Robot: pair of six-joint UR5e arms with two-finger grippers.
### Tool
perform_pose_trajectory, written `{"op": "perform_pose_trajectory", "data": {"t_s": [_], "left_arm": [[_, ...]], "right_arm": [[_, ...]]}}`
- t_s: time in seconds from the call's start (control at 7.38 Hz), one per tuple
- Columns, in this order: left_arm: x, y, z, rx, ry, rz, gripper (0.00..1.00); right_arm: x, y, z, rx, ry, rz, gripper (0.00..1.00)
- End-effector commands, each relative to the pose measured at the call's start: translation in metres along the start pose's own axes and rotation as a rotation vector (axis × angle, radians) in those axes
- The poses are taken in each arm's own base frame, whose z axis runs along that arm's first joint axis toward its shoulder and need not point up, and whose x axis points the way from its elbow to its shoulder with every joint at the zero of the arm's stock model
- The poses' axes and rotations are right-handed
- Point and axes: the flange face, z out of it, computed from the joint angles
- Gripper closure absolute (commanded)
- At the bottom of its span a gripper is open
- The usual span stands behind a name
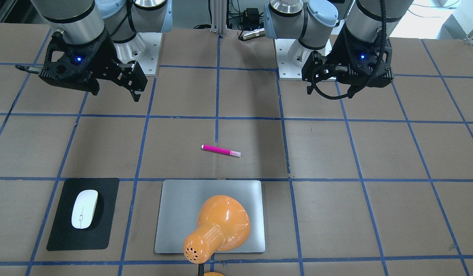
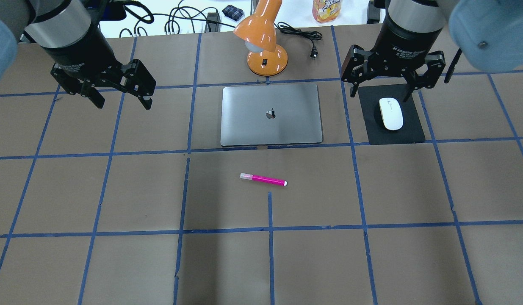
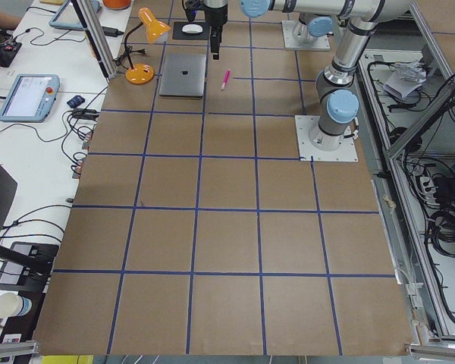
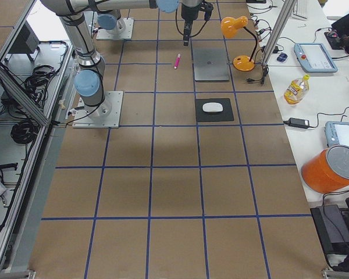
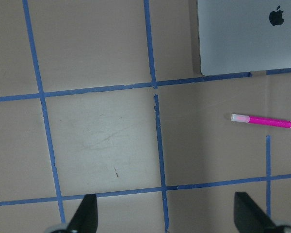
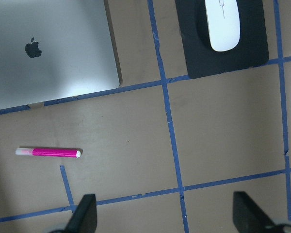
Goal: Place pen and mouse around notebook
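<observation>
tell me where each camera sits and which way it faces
Front-facing: across the table, looking down at the robot; both arms at top, left arm on view's right.
Overhead: behind robot's shoulders, looking forward and down; both arms, jaws open.
Exterior left: table end on robot's left, looking along it; left arm near.
Exterior right: opposite end; right arm near.
Left wrist: looking down; jaws' tips, pen, notebook.
Right wrist: looking down; jaws' tips, mouse.
Both wrist views share pen and notebook.

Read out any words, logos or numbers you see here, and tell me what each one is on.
"2F Adaptive Gripper": white print on the right tool body; smaller lines beneath unreadable.
Left tool print: too dark to read.
Apple logo, no words: on the notebook.
Bottle label: too blurred to read.
</observation>
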Motion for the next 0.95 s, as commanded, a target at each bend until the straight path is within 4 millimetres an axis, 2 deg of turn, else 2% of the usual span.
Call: {"op": "perform_pose_trajectory", "data": {"t_s": [0.0, 0.27, 0.81], "left_arm": [[-0.0001, -0.0015, -0.0009, -0.001, -0.003, 0.001, 0.0], [0.0009, -0.0048, 0.0026, -0.008, -0.004, 0.005, 0.0], [0.002, -0.0089, -0.007, 0.011, -0.006, 0.01, 0.0]], "right_arm": [[-0.0001, -0.0003, 0.0003, 0.0, -0.001, 0.0, 0.0], [-0.0001, -0.0003, 0.0003, 0.0, -0.001, 0.0, 0.0], [-0.0002, -0.0008, 0.0011, -0.001, 0.0, 0.0, 0.0]]}}
